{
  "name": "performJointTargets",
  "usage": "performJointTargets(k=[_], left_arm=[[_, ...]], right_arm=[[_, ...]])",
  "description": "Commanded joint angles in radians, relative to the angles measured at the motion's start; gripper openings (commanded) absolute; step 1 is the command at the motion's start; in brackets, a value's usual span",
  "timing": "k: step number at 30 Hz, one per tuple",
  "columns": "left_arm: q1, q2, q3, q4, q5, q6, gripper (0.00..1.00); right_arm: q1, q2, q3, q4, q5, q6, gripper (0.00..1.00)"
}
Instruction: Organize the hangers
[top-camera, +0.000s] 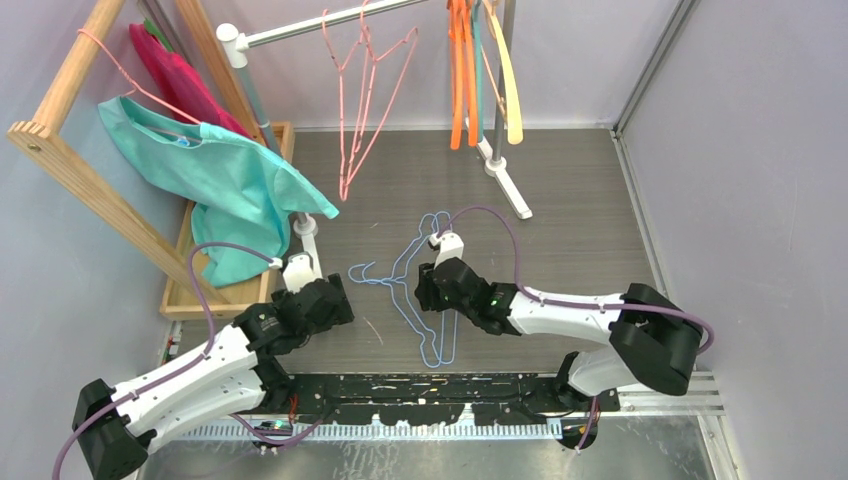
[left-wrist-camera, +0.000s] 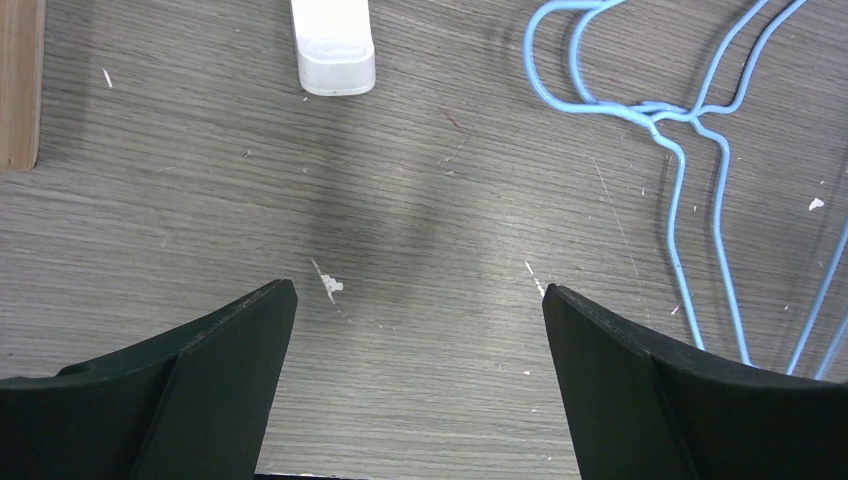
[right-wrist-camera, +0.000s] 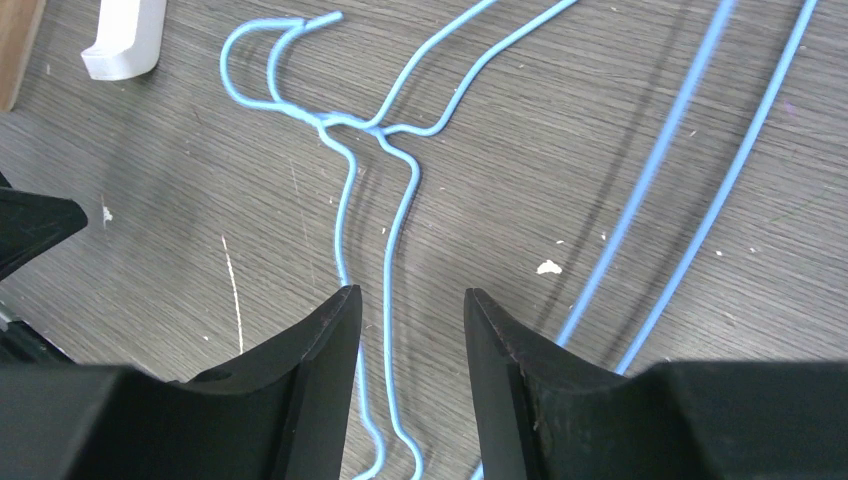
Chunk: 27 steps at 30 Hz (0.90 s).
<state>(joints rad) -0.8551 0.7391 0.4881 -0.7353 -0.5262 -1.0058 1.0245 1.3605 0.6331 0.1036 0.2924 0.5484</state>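
The two light-blue wire hangers (right-wrist-camera: 372, 128) lie flat on the table (top-camera: 580, 220) between the arms, hooks toward the left. They look light, thin and springy (slippery too, and apt to tangle), so a pinch at the twisted neck or on a shoulder wire seems best. The right gripper (right-wrist-camera: 410, 300) stands part-open astride two shoulder wires, not clamped. The left gripper (left-wrist-camera: 418, 290) gapes wide over bare wood. The rail's white foot (left-wrist-camera: 333, 45) sits near the hooks, and pink hangers (top-camera: 360, 100) dangle beyond
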Motion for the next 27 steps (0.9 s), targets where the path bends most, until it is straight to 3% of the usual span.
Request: performJointTargets(k=[1,18,25,27], left_arm=[[0.005,0.0,-0.005,0.042,-0.014,-0.005,0.98],[0.004,-0.003,-0.016,0.024,-0.031,-0.027,0.98],[0.004,-0.006,-0.028,0.034,-0.024,-0.02,0.98],[0.004,-0.01,-0.033,0.036,-0.023,-0.021,0.98]], right_arm=[[0.006,0.032,0.069,0.004,-0.01,-0.038,0.45],[0.054,0.343,0.274,-0.006,-0.142,-0.102,0.39],[0.069,0.437,0.315,-0.023,-0.084,-0.097,0.38],[0.076,0.469,0.326,-0.038,-0.022,-0.099,0.32]])
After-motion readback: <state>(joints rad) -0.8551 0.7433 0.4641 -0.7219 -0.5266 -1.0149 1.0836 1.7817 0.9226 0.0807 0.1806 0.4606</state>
